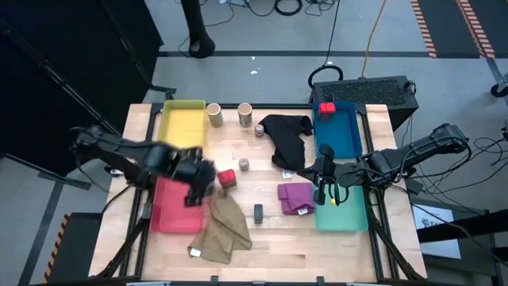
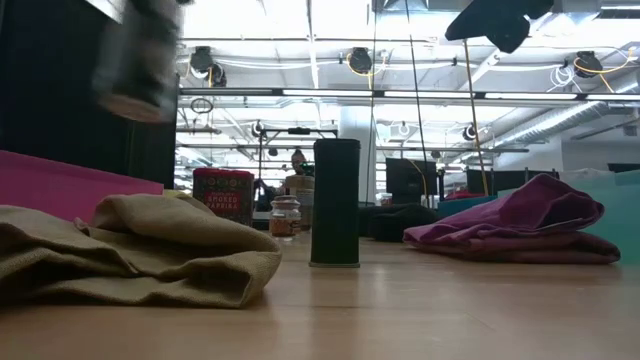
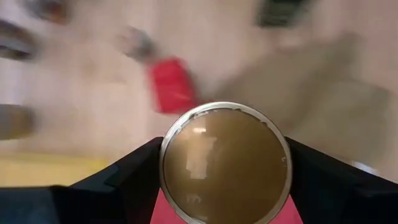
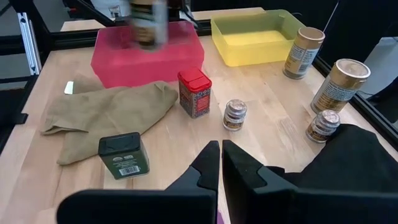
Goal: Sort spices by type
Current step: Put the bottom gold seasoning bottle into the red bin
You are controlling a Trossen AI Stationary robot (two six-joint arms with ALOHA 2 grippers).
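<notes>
A tan spice cylinder (image 3: 225, 165) sits between the fingers of my left gripper (image 1: 196, 181), above the inner edge of the red tray (image 1: 171, 213). It shows blurred in the right wrist view (image 4: 148, 22) and the low view (image 2: 135, 60). On the table stand a red tin (image 1: 227, 178), a small round jar (image 1: 244, 164) and a dark block (image 1: 259, 212). Two more tan cylinders (image 1: 215, 115) (image 1: 245, 115) and another small jar (image 1: 259, 129) stand at the back. A red box (image 1: 326, 107) lies in the blue tray (image 1: 349, 139). My right gripper (image 4: 221, 163) waits shut above the table's right side. My left gripper pinches the tan cylinder by its round side wall (image 3: 165, 168), one finger (image 3: 124, 180) on each side. The fingers slant steeply down from above. The cylinder is lifted clear of the table, its metal-rimmed end facing the wrist camera.
A khaki cloth (image 1: 222, 232) lies beside the red tray, a purple cloth (image 1: 295, 199) by the teal tray (image 1: 345, 216), and a black cloth (image 1: 287, 139) near the blue tray. A yellow tray (image 1: 182, 121) stands at the back left. Bare wood shows along the near edge.
</notes>
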